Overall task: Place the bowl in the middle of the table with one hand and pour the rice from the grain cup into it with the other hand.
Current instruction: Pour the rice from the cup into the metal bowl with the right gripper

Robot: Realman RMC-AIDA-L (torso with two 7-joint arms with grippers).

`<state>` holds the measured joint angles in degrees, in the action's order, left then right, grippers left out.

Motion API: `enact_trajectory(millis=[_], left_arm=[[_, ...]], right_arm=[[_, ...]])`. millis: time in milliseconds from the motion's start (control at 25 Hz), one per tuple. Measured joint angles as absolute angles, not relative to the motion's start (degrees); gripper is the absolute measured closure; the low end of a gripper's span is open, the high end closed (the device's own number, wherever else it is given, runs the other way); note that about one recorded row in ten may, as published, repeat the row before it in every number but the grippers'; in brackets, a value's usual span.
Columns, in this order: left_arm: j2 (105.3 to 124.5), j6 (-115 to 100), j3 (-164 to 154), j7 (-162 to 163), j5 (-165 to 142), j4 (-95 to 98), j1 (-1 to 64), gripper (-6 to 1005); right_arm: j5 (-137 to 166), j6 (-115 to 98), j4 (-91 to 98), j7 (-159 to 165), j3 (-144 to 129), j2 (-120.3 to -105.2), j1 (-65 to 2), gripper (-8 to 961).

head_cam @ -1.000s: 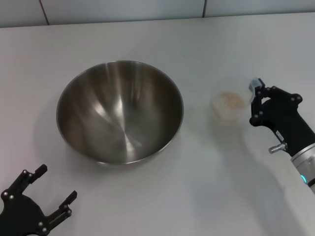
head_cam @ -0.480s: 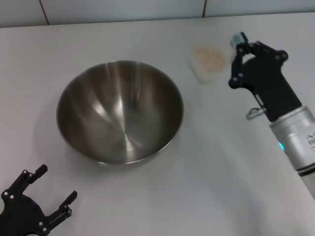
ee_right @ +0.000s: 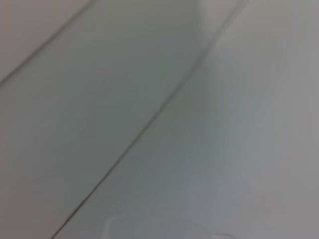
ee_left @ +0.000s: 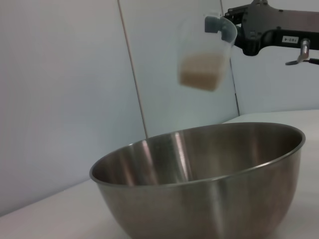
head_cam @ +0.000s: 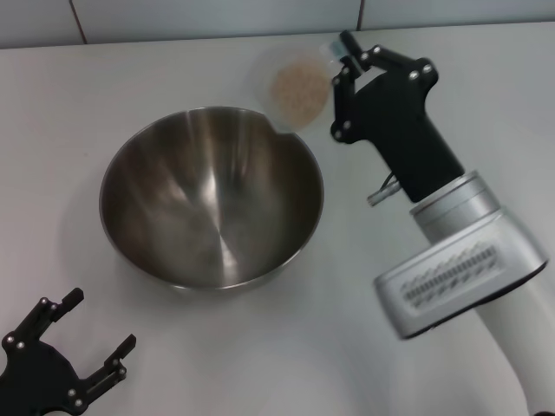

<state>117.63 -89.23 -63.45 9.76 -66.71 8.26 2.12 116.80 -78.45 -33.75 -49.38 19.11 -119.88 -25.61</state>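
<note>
The steel bowl [head_cam: 212, 198] stands on the white table [head_cam: 373, 364], left of centre; it also shows in the left wrist view [ee_left: 209, 179]. My right gripper [head_cam: 334, 65] is shut on the grain cup [head_cam: 297, 89] and holds it in the air over the bowl's far right rim. The cup holds rice [head_cam: 299, 90], a beige mass in its bottom in the left wrist view [ee_left: 200, 78]. The cup [ee_left: 207, 55] hangs above the bowl, slightly tilted. My left gripper [head_cam: 91, 334] is open and empty at the table's near left corner.
A tiled wall [head_cam: 217, 17] runs along the table's far edge. The right arm's silver forearm [head_cam: 460, 260] crosses the right side of the table. The right wrist view shows only wall tiles [ee_right: 149, 119].
My right gripper has lifted the grain cup off the table's right side and carried it up and left, to above the bowl's far right rim. The left arm has not moved.
</note>
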Motion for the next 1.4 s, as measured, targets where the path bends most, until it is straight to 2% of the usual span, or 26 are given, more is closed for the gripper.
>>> enact_trajectory(millis=[440,1400], left_arm=[[117.5,-89.4,-63.5,9.8,-66.7,8.3,2.3,155],[117.58,-89.4,-63.5,10.4,-66.6,8.7,2.5,155]], right_arm=[[120.8,-78.3,-35.6,-82.4,14.6,-119.88,-25.7,941],[125.6,-68.0,-36.5,-122.1,14.4,-119.89,-27.9,940]])
